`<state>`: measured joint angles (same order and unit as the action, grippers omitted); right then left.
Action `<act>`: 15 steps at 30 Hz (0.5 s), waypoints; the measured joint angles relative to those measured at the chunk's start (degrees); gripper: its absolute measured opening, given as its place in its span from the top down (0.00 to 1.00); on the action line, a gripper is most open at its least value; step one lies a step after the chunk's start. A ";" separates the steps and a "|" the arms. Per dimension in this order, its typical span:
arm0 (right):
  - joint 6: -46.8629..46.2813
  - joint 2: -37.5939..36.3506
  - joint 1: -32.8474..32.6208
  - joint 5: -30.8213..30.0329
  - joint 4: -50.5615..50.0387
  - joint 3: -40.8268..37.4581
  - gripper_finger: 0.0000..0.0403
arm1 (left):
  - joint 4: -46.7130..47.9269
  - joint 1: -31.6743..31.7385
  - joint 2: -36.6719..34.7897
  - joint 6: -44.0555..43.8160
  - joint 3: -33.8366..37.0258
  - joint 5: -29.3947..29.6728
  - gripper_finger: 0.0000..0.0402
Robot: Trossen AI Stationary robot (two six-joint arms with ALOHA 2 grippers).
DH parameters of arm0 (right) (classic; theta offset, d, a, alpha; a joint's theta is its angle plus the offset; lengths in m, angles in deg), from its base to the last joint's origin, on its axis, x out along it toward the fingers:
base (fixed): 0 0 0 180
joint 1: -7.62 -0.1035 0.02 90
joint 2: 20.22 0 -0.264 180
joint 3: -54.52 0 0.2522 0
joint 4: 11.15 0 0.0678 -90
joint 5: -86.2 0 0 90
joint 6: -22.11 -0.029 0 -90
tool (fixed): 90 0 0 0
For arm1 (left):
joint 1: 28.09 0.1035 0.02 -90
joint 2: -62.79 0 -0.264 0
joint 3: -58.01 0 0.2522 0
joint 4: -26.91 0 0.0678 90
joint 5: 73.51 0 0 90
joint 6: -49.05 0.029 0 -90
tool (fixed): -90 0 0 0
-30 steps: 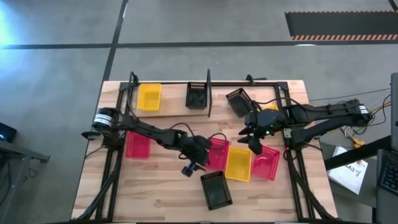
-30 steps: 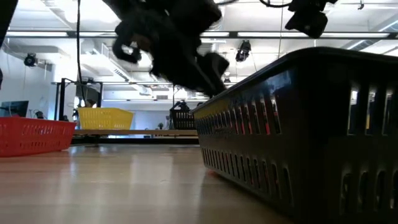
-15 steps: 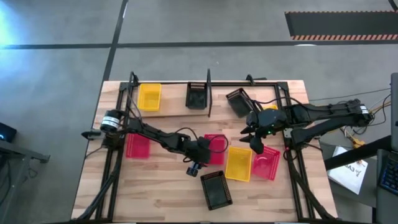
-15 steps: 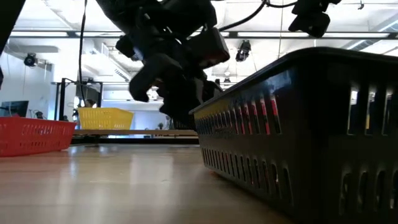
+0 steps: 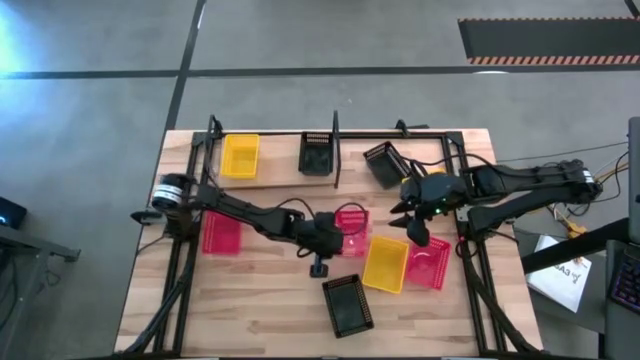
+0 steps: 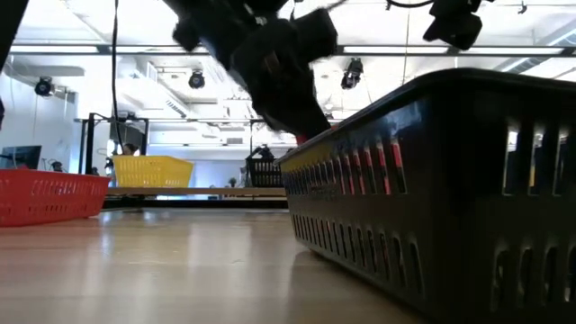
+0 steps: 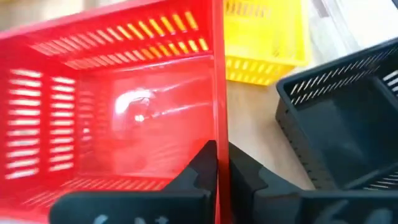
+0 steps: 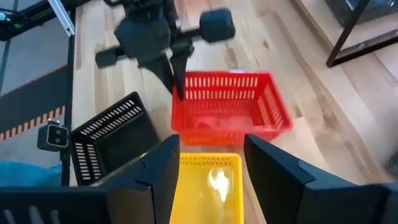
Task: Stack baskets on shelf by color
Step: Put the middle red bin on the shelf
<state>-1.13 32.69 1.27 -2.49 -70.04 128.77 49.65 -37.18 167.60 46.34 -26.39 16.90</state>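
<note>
**At Table Centre: Left Gripper Clamping a Red Basket Wall**

At the middle of the table (image 5: 250, 300), the left gripper (image 5: 333, 236) is pinching one side wall of a red basket (image 5: 350, 229) between its two fingers (image 7: 202, 167). In the left wrist view the fingers are sitting pressed together on either side of the thin wall, one inside the basket and one outside. The right wrist view is showing the same grip from the opposite side, with the left gripper (image 8: 176, 84) coming down onto the rim of the red basket (image 8: 230, 109).

The right gripper (image 5: 413, 226) is hovering above the group of loose baskets with its fingers (image 8: 158, 171) partly open and holding nothing. A yellow basket (image 5: 384, 265) is lying just beside the clamped red basket, and a second red basket (image 5: 432, 268) is lying beside the yellow one toward the right edge. A black basket (image 5: 347, 305) is lying near the front of the table, close to the low camera. A third red basket (image 5: 222, 233) is resting apart on the left side.

On the shelf (image 5: 280, 172) at the rear, a yellow basket (image 5: 239, 155) is occupying the left position and a black basket (image 5: 317, 154) is sitting next to it. Another black basket (image 5: 383, 163) is lying tilted farther right.
</note>
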 joint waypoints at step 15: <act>12.65 -0.97 0.78 -10.57 0.81 -0.03 0.58 | 28.01 1.03 -27.51 -0.31 -2.75 -2.54 1.00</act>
<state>11.52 31.71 2.05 -13.06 -69.23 128.74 77.66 -36.16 140.09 46.03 -29.14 14.36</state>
